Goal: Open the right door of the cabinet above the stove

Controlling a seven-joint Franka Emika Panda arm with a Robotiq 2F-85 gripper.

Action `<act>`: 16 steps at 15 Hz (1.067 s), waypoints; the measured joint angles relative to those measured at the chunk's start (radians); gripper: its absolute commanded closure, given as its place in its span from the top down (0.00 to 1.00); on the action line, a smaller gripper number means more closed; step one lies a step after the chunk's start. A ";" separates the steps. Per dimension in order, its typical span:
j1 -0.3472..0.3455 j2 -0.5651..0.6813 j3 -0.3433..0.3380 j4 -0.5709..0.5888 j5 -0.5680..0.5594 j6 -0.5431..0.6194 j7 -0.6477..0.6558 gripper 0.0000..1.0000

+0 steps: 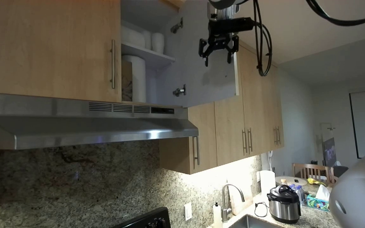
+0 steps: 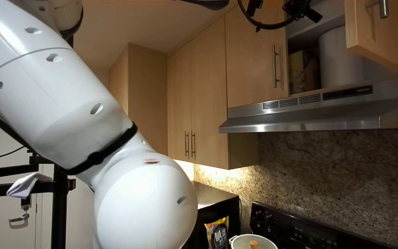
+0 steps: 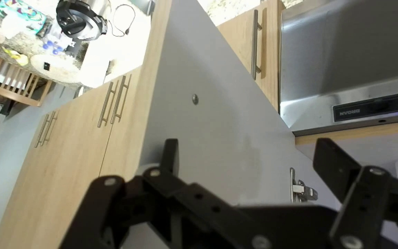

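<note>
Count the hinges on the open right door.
2: an upper hinge and a lower hinge, both where the right door meets the cabinet, in an exterior view. The door's top is cut off; more may be hidden.

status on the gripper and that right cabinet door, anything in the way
Gripper open, nothing gripped. Right door standing well open, inner face toward the gripper, contact unclear. No obstruction seen in these views.

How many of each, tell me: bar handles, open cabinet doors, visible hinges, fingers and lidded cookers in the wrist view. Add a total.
Bar handles: 5
Open cabinet door: 1
Visible hinge: 1
Fingers: 2
Lidded cooker: 1
Total: 10
</note>
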 measured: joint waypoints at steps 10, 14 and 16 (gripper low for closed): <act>0.047 -0.137 -0.042 -0.032 0.131 -0.062 -0.179 1.00; 0.136 -0.219 -0.007 -0.026 0.253 -0.228 -0.251 1.00; 0.177 -0.245 0.007 -0.027 0.317 -0.299 -0.266 1.00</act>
